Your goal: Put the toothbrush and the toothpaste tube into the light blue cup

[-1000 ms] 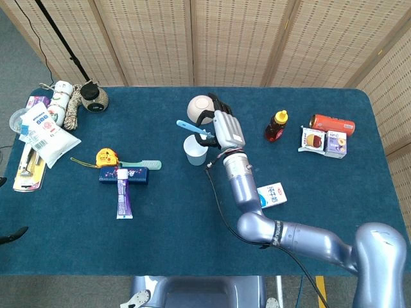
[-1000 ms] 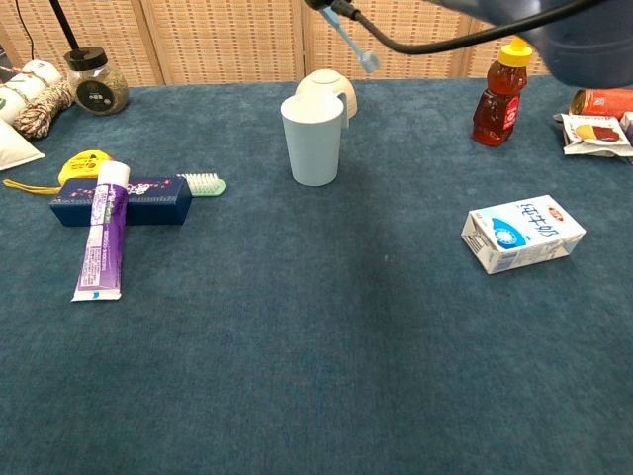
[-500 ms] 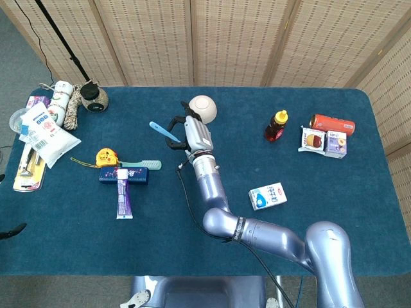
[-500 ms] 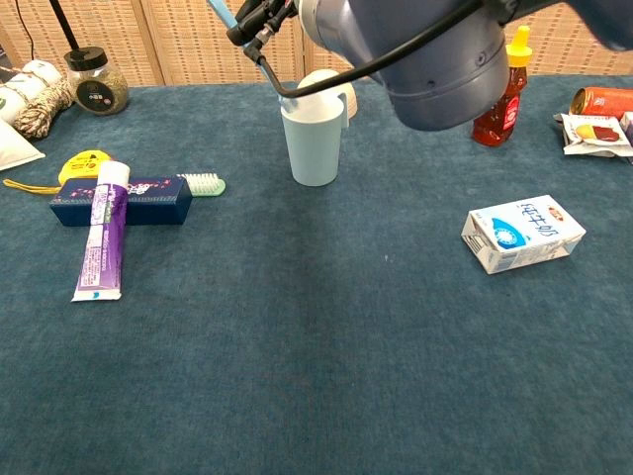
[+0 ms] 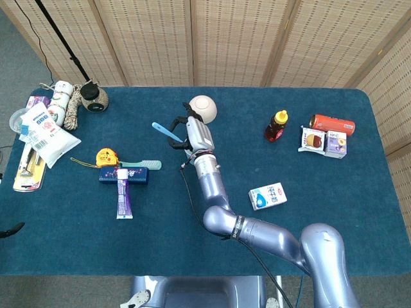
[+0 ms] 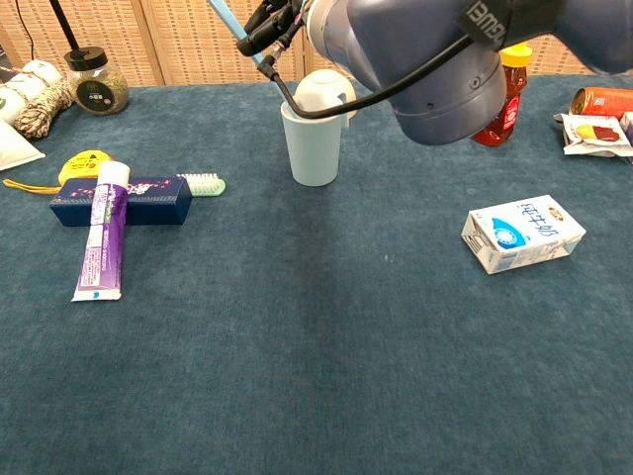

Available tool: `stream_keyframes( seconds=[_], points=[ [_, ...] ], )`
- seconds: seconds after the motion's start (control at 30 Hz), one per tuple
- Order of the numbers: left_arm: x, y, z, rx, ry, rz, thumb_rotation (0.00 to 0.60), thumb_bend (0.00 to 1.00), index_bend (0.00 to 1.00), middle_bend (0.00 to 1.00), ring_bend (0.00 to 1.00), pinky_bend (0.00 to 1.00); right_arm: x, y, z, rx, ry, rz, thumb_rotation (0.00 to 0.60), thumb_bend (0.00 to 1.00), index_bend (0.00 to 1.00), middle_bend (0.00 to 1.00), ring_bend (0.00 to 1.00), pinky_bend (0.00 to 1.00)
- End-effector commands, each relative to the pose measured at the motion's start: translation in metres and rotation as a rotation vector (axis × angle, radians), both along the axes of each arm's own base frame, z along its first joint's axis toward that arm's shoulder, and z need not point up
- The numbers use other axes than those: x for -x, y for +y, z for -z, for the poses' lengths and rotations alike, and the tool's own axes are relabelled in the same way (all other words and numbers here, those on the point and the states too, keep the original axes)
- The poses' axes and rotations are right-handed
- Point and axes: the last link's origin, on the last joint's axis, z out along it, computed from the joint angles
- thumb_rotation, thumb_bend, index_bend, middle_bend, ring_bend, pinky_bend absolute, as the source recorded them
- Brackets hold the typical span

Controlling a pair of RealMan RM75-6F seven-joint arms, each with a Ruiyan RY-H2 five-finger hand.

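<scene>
The light blue cup [image 6: 313, 139] stands upright mid-table; in the head view my right hand [image 5: 192, 135] covers it. That hand [image 6: 282, 15] hovers above the cup's rim and grips a blue toothbrush [image 5: 166, 131] whose free end sticks out to the left [image 6: 226, 15]. The purple toothpaste tube [image 5: 124, 196] lies at the left [image 6: 102, 242], its cap resting on a dark blue box [image 6: 124, 201]. A green toothbrush [image 6: 203, 184] lies behind that box. Only a dark sliver of my left hand [image 5: 8, 230] shows at the left edge, off the table.
A cream bowl [image 6: 326, 89] sits upside down just behind the cup. A honey bottle [image 6: 497, 99], a milk carton [image 6: 522, 233], a can [image 5: 331, 122] and snack packs are to the right. A yellow tape measure [image 5: 106, 156], jar and packets crowd the left.
My right hand has swung left with the blue toothbrush, from right of the cup to directly over it, hiding the cup in the head view. In the last half second it barely shifted.
</scene>
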Motion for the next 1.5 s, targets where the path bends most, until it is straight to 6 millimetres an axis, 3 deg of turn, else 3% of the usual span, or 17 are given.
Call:
stream_keyframes(
  seconds=[0.03,0.8,1.27,1.5],
  points=[
    [-0.001,0.0,0.001,0.004,0.002,0.001,0.6,0.0,0.0,0.0,0.0,0.0,0.008,0.0,0.003,-0.028,-0.018,0.001,0.6,0.49,0.58,0.0,0.0,0.0],
    [-0.004,0.0,0.007,0.02,0.02,0.004,0.6,0.0,0.0,0.0,0.0,0.0,0.071,-0.009,-0.003,-0.046,-0.013,-0.065,0.6,0.49,0.44,0.0,0.0,0.0],
    [-0.005,0.0,0.009,0.024,0.027,0.007,0.6,0.0,0.0,0.0,0.0,0.0,0.088,-0.009,-0.017,-0.024,-0.009,-0.09,0.6,0.49,0.39,0.0,0.0,0.0],
    [-0.006,0.0,0.011,0.029,0.033,0.013,0.6,0.0,0.0,0.0,0.0,0.0,0.086,-0.002,-0.055,0.07,-0.002,-0.164,0.6,0.49,0.37,0.0,0.0,0.0]
  ],
)
